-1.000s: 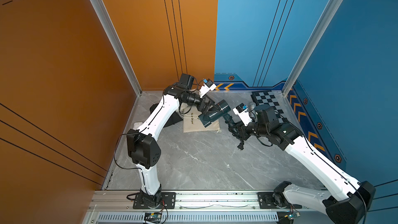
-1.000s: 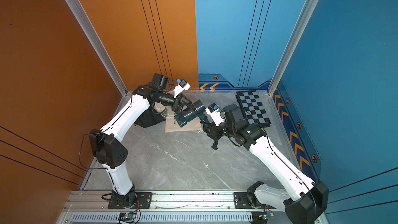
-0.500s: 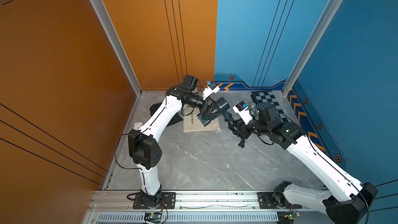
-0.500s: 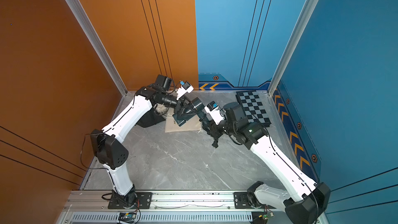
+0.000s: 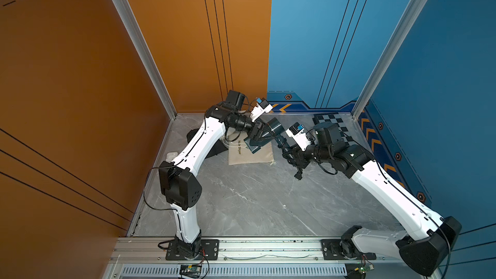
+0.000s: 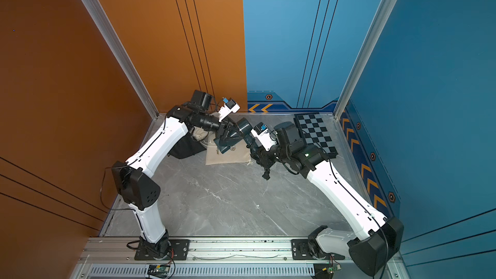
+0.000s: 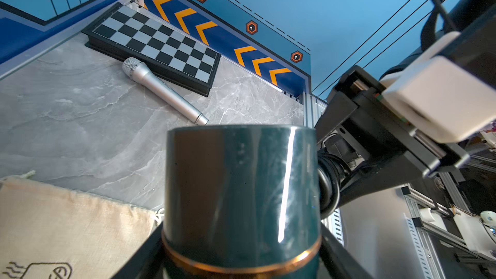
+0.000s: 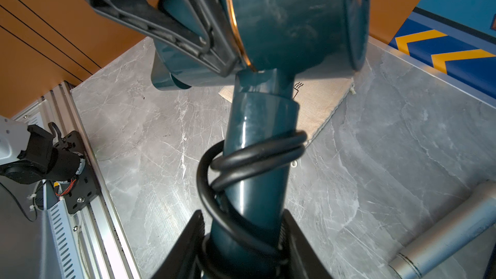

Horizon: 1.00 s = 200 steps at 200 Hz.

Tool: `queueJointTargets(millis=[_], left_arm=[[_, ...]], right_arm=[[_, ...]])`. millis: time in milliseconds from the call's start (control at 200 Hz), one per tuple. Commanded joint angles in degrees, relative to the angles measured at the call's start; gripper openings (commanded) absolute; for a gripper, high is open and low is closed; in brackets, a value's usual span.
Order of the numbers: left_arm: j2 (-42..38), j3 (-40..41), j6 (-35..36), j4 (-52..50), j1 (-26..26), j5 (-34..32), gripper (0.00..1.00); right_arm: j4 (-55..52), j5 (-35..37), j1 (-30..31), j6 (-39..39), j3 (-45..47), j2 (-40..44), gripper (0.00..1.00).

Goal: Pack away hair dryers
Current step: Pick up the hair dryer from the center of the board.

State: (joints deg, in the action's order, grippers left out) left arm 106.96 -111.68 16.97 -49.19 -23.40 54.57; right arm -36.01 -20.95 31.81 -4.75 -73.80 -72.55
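Note:
A dark teal hair dryer point(image 5: 273, 129) point(image 6: 242, 126) hangs above the floor between both arms. My right gripper point(image 5: 286, 152) point(image 8: 244, 240) is shut on its handle point(image 8: 261, 162), where black cord is wound; the plug point(image 5: 297, 175) dangles below. My left gripper point(image 5: 261, 137) point(image 7: 241, 264) has its fingers point(image 8: 188, 36) pressed on either side of the barrel point(image 7: 241, 183), next to the copper ring. The nozzle points down at a beige cloth bag point(image 5: 251, 154) point(image 7: 67, 232) lying flat on the floor.
A chessboard point(image 5: 330, 122) point(image 7: 155, 41) lies at the back right, with a grey microphone point(image 7: 163, 89) point(image 8: 442, 237) beside it. A black bag point(image 6: 185, 146) and another beige bag point(image 6: 200, 133) sit under the left arm. A small white object point(image 5: 171, 154) lies by the left wall.
My left gripper's jaws have narrowed round the hair dryer's barrel. The right arm and the dryer have barely moved.

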Motion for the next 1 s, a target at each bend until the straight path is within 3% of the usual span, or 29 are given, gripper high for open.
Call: queueJointTargets(millis=[0,85,245,410,706,996], left_arm=[[-0.7,-1.9,1.0,-0.8,-1.0,2.5,0.29],[-1.1,-2.1,0.9,-0.7,-0.9,2.4,0.27],[-1.8,-2.6,0.5,-0.7,-0.9,1.5,0.22],[-2.4,-3.9,-1.4,-0.7,-1.6,-3.5,0.19],[-7.4,1.8,-12.1,11.7,-1.4,-15.5,0.16],[-12.3,7.2,-16.7,18.2,-1.1,-24.3,0.14]], right_arm=[[7.2,-2.4,-0.3,-1.2,-3.4,-1.8,0.21],[9.6,-3.2,-1.2,-0.2,-3.1,-2.2,0.26],[12.4,-4.0,-2.2,0.7,-2.4,-2.6,0.48],[14.2,-2.1,-2.5,1.8,-1.9,-3.1,0.64],[16.1,1.8,-2.7,4.2,0.9,-1.7,0.67],[13.4,8.2,-2.7,2.2,2.2,-0.5,0.67]])
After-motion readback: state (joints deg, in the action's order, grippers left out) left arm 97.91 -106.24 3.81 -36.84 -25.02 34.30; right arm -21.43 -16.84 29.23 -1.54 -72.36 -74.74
